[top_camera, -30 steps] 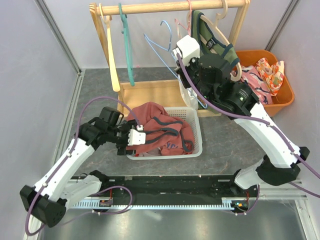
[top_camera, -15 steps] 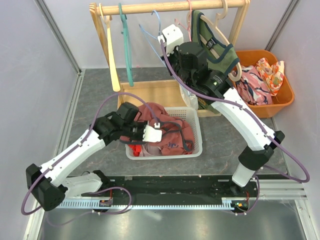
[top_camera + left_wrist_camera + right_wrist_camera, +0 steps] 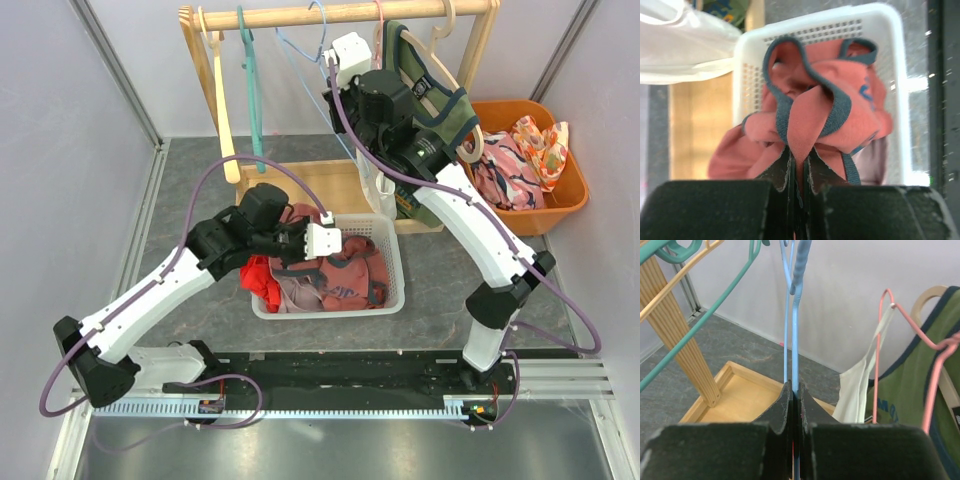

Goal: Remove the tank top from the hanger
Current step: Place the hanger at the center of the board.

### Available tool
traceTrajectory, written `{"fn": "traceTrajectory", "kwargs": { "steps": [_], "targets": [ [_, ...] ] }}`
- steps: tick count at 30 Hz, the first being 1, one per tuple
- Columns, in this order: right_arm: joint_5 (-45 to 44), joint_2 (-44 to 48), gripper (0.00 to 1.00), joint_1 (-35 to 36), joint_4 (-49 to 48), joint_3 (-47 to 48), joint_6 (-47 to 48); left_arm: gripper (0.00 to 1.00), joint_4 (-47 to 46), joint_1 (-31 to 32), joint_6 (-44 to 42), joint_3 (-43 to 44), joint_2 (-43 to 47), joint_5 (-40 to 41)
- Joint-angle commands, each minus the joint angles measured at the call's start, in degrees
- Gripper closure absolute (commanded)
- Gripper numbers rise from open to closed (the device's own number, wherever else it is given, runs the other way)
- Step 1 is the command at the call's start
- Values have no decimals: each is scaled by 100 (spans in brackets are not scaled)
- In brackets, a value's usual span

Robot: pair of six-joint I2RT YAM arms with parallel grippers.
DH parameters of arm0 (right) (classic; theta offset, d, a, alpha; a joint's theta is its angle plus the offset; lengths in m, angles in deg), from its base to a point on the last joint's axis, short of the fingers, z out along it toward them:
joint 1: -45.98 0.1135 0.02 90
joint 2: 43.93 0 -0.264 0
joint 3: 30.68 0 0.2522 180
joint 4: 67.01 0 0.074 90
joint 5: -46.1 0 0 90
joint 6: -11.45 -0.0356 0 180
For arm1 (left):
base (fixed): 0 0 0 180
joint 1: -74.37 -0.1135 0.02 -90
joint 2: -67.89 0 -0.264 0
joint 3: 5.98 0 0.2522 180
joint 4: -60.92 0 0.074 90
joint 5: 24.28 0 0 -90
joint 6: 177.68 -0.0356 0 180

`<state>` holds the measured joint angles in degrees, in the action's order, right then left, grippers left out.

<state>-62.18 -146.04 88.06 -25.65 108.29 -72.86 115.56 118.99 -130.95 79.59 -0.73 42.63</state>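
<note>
Left gripper (image 3: 799, 164) low over basket (image 3: 901, 100), pinched tight on pink tank top (image 3: 840, 115). Right gripper (image 3: 794, 396) raised at rail (image 3: 300, 15), clamped on blue hanger (image 3: 795, 315).

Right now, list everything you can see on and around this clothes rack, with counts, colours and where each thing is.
wooden clothes rack: one, light wood, far side of the table
cream hanger: one, rod's left end
teal hanger: one, beside the cream one
blue hanger: one, mid rod
pink wire hanger: at least one, carrying a white garment
green tank top: one, on a pale wooden hanger, rod's right end
white basket: one, centre
salmon tank top: one, grey-trimmed, over the basket
red cloth: one, basket's left side
orange bin: one, far right, holding patterned clothes
left gripper: shut on the salmon tank top
right gripper: shut on the blue hanger
</note>
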Motion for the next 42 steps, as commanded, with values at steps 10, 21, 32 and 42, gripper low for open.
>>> {"fn": "traceTrajectory", "kwargs": {
  "steps": [10,21,32,42],
  "targets": [
    [352,-635,100,-104,-421,663,-209,68,-608,354,169,-1705,296,972],
    [440,-986,100,-148,-474,821,-235,8,-1170,319,-77,-2637,718,1579],
    [518,-636,68,-165,-501,224,-490,1,-819,310,512,-1504,841,1949],
    [914,665,6,-78,-711,-698,-859,1,-336,319,688,-607,1184,1423]
  ]
}}
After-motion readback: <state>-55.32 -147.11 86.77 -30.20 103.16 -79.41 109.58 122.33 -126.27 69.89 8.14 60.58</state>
